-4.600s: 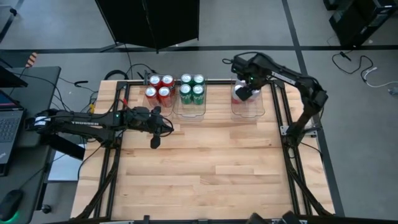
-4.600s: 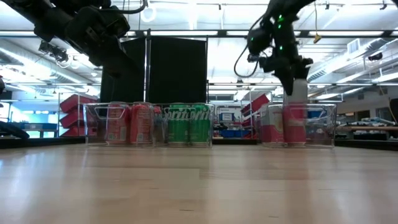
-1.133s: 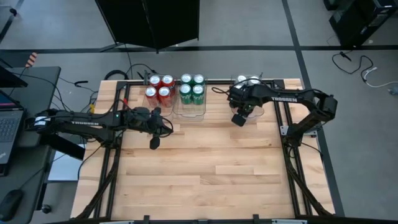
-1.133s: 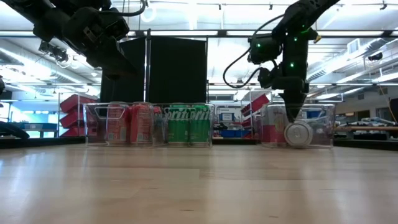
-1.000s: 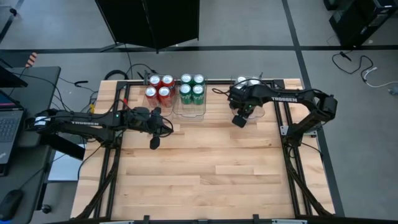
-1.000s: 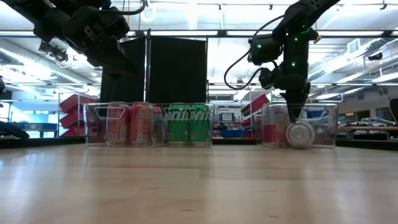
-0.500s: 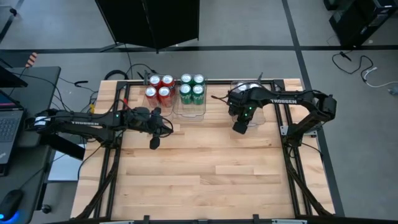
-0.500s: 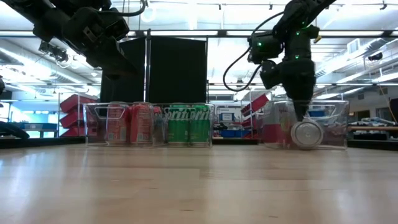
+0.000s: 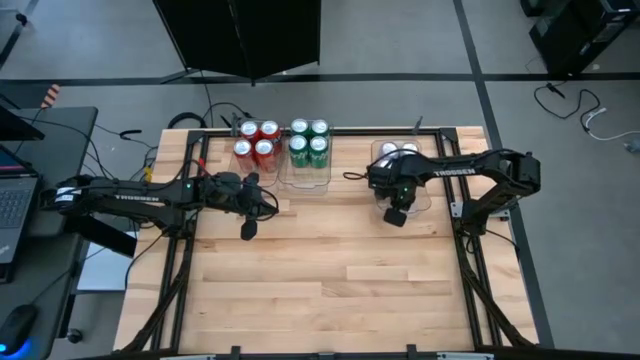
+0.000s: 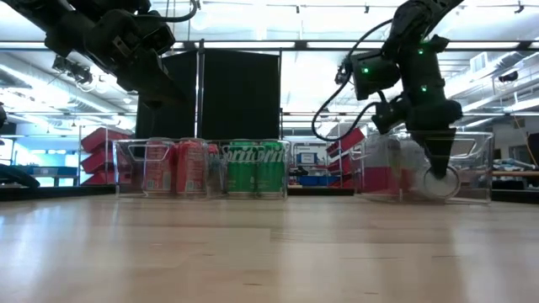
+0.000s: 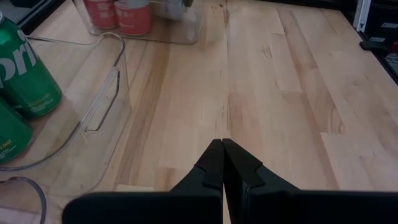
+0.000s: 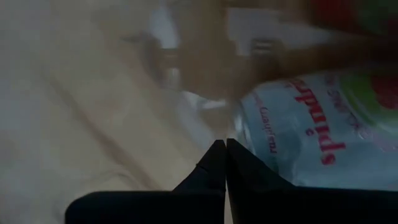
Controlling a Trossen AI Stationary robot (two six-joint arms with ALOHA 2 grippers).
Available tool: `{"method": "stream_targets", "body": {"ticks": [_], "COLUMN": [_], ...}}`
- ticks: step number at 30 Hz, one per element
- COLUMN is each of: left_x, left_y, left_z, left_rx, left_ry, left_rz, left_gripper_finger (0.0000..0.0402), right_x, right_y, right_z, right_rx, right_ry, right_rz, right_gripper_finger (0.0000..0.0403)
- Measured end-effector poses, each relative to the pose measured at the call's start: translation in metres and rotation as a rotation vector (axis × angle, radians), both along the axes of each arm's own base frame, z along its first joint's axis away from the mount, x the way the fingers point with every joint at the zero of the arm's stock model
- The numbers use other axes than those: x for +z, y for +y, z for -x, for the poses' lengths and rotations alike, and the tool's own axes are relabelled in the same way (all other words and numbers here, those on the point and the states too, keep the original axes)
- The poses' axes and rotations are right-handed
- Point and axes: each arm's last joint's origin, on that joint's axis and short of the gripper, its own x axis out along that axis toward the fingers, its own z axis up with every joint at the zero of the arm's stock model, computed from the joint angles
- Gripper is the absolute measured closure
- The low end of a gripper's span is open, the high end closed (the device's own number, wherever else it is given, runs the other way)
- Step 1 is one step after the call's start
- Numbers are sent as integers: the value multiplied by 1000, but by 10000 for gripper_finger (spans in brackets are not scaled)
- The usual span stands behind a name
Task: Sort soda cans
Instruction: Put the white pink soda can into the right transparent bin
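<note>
On your pale butcher-block table (image 9: 330,270), three clear plastic bins line the far edge. The first bin (image 9: 256,152) holds four red cans (image 9: 257,141); the middle bin (image 9: 308,165) four green cans (image 9: 309,141); the right-hand bin (image 10: 425,168) silver-white cans (image 9: 398,151), one on its side. Your right gripper (image 9: 397,216) sits pinched together at that bin's near wall. The left gripper (image 9: 248,230), fingers together, hovers near the red cans.

At the table's twelve o'clock edge four red cans (image 9: 256,140) stand upright in a square, four green cans (image 9: 309,140) just beside them at three o'clock; farther toward three o'clock sit the silver-white cans (image 9: 398,151), one (image 10: 439,180) lying on its side, top facing the low view
</note>
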Motion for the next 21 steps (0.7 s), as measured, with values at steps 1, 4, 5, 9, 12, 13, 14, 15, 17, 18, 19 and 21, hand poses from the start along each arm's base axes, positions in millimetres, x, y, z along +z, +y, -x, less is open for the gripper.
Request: {"method": "stream_targets", "body": {"ticks": [1,4,5,9,12,13,14,15,17,18,19,21], "left_x": [0,0,0,0,0,0,0,0,0,0,0,0], "left_y": [0,0,0,0,0,0,0,0,0,0,0,0], "left_z": [0,0,0,0,0,0,0,0,0,0,0,0], "left_rx": [0,0,0,0,0,0,0,0,0,0,0,0], "left_ry": [0,0,0,-2,-2,-1,-1,-1,-1,-1,-1,-1], "left_rz": [0,0,0,0,0,1,1,1,1,1,1,1], "left_gripper_finger": [401,401,401,401,401,401,401,401,401,401,401,401], "right_x": [1,3,5,11,17,20,22,25,28,29,30,32], "right_y": [0,2,2,3,4,4,4,4,3,2,2,-1], "right_z": [1,3,3,2,1,1,0,-1,-1,-1,-1,-2], "right_rx": [-3,-4,-6,-22,-40,-44,-51,-59,-75,-79,-85,-98], "right_ry": [26,81,90,123,145,153,156,157,165,168,167,162], "right_rz": [32,109,135,225,283,304,326,347,386,404,421,451], "right_gripper_finger": [403,403,403,403,403,403,403,403,403,403,403,403]}}
